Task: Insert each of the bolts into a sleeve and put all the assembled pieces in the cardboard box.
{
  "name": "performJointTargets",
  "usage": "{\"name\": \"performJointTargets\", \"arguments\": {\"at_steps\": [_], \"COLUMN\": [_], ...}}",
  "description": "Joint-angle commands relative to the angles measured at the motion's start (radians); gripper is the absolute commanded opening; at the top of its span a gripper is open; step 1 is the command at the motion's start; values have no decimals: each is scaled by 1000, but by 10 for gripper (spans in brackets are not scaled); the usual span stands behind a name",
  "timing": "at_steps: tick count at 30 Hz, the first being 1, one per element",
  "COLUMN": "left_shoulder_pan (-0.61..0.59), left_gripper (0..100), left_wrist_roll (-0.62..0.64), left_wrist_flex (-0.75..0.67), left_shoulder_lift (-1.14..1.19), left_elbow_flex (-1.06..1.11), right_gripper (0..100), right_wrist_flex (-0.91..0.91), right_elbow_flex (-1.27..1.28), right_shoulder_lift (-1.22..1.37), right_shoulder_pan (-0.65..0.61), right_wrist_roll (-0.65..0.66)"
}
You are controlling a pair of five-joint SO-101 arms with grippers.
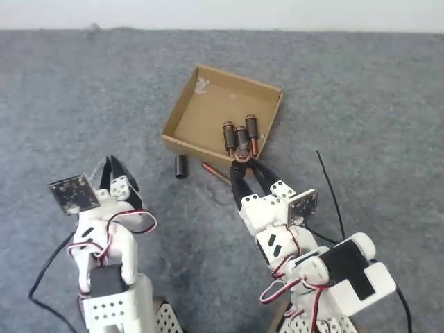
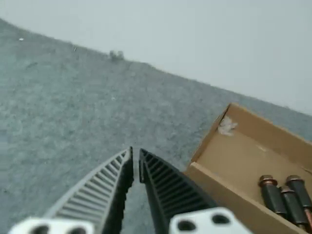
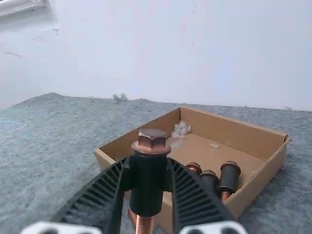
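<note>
My right gripper [image 1: 243, 161] [image 3: 148, 170] is shut on an assembled piece [image 3: 148, 187], a copper bolt standing upright in a black sleeve. It hangs at the near wall of the cardboard box [image 1: 208, 90] [image 3: 253, 139]. Three assembled pieces [image 1: 240, 137] [image 3: 210, 178] lie side by side inside the box. On the carpet just in front of the box lie a loose black sleeve [image 1: 180, 166] and a loose copper bolt [image 1: 216, 172]. My left gripper [image 1: 115, 168] [image 2: 135, 158] is shut on nothing, well to the left of the box.
Grey carpet covers the table, with a white wall behind it. A small white scrap [image 1: 202, 85] [image 3: 181, 129] sits in the box's far corner. A black cable [image 1: 331, 191] runs along the carpet right of my right arm.
</note>
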Motion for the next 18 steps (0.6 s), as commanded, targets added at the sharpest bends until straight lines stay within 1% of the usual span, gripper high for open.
{"name": "performJointTargets", "arguments": {"at_steps": [1, 6, 11, 14, 18], "left_shoulder_pan": [-23, -18, 14, 43, 51], "left_gripper": [19, 19, 19, 19, 21], "left_wrist_roll": [-23, -215, -345, -381, -381], "left_wrist_flex": [101, 233, 371, 384, 385], "left_shoulder_lift": [-20, -20, -20, -20, -20], "left_elbow_flex": [-5, -5, -5, -5, -5], "right_gripper": [6, 6, 6, 6, 6], "right_wrist_flex": [2, 2, 5, 90, 239], "right_elbow_flex": [21, 14, -5, -40, -101], "right_shoulder_lift": [-16, -18, -18, -19, -28], "right_shoulder_pan": [10, 15, 15, 16, 16], "right_wrist_roll": [26, 26, 26, 26, 26]}}
